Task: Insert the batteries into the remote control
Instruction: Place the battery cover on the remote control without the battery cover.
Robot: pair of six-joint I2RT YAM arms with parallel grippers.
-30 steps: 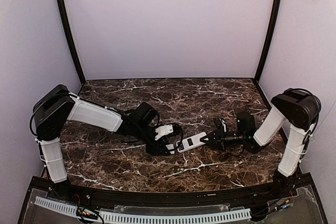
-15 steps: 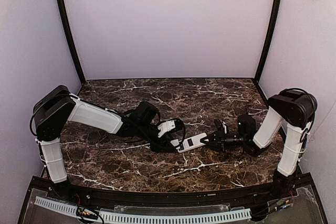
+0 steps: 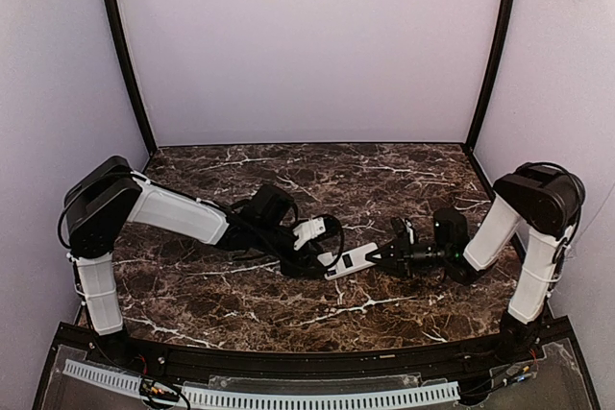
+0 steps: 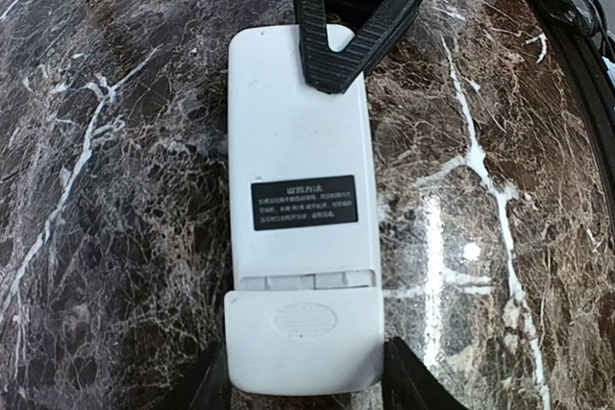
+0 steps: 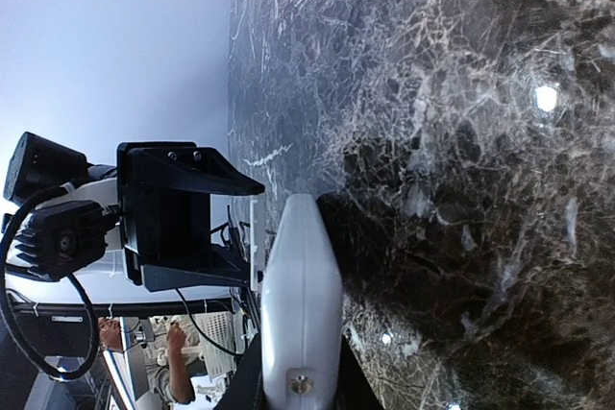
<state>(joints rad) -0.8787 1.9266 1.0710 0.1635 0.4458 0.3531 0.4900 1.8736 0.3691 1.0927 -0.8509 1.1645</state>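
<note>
The remote control (image 3: pixel 354 258) lies white back up on the marble, seen close in the left wrist view (image 4: pixel 298 141) with a black label. The small white cover plate (image 4: pixel 303 338) is held just above its near end, with a thin gap showing tabs. My left gripper (image 3: pixel 325 261) is shut on the cover plate, one finger (image 4: pixel 411 381) against each side. My right gripper (image 3: pixel 382 256) is shut on the remote's other end (image 5: pixel 301 304); its black fingers (image 4: pixel 332 45) show in the left wrist view. The batteries are hidden.
The dark marble table (image 3: pixel 384 180) is walled in by pale panels with black posts (image 3: pixel 125 55) at the back corners. A black rail (image 3: pixel 288 362) runs along the near edge. The left arm's wrist (image 5: pixel 163 218) sits close beyond the remote.
My left gripper has moved right toward the remote with the cover plate. The blue spot at the remote's left end no longer shows. The right gripper has hardly moved.
</note>
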